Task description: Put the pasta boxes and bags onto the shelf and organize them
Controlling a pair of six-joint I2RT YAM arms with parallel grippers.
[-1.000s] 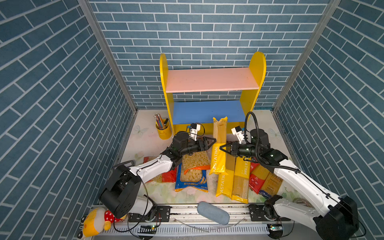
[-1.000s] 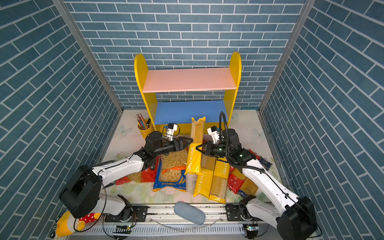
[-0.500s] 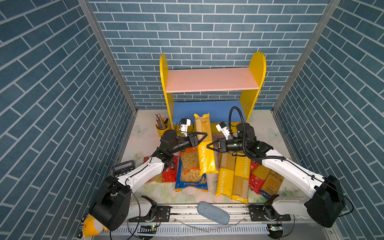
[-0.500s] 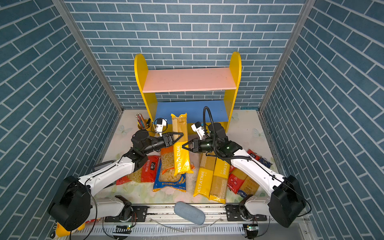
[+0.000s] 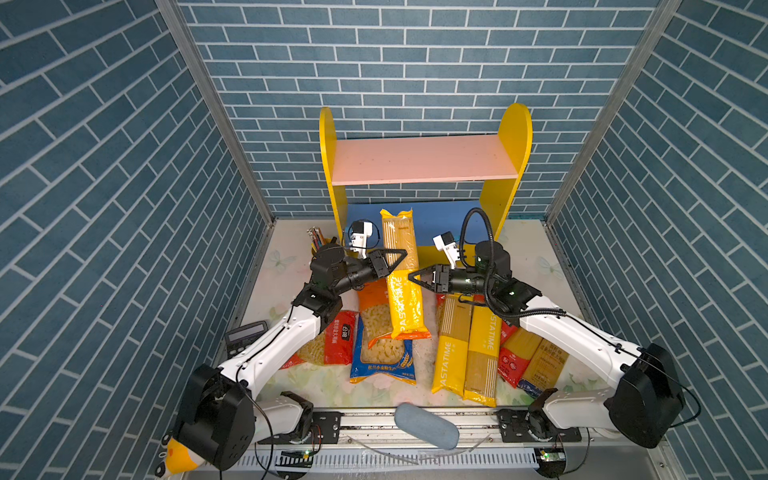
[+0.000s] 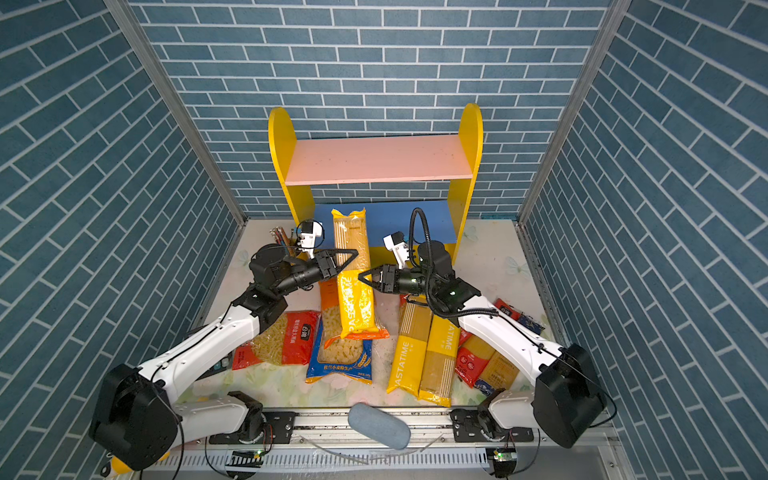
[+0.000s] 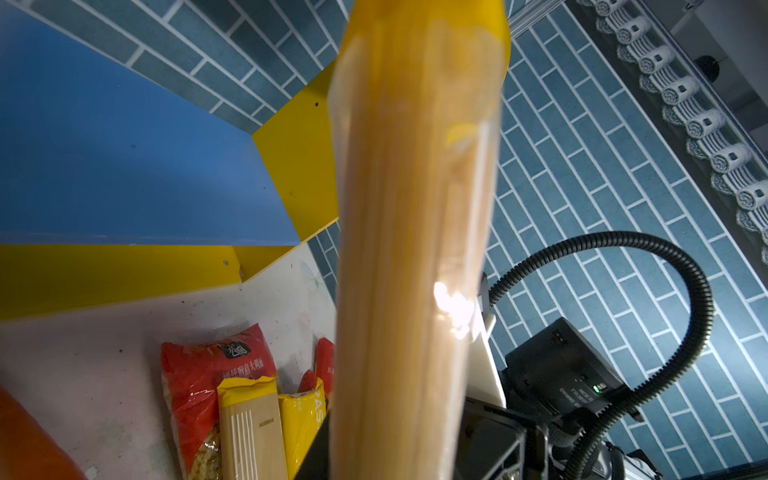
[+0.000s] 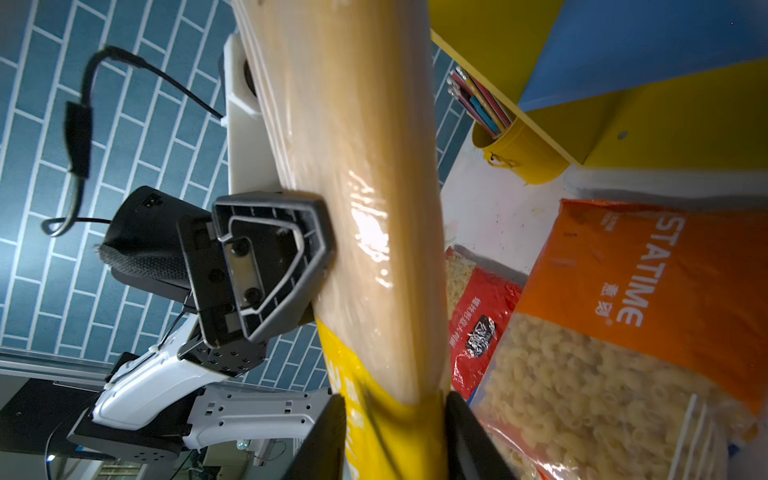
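The yellow spaghetti pack (image 5: 405,291) was held upright just in front of the shelf (image 5: 424,160), seemingly mid-handover: the left gripper (image 5: 398,260) clamped on it, the right gripper (image 5: 415,277) partly open around its edge, hold unclear, and already opening.

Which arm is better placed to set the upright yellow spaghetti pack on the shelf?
Probably left. The left gripper is clamped on the yellow spaghetti pack, which stands upright before the shelf. The right gripper has its fingers merely flanking the pack, grip unclear.
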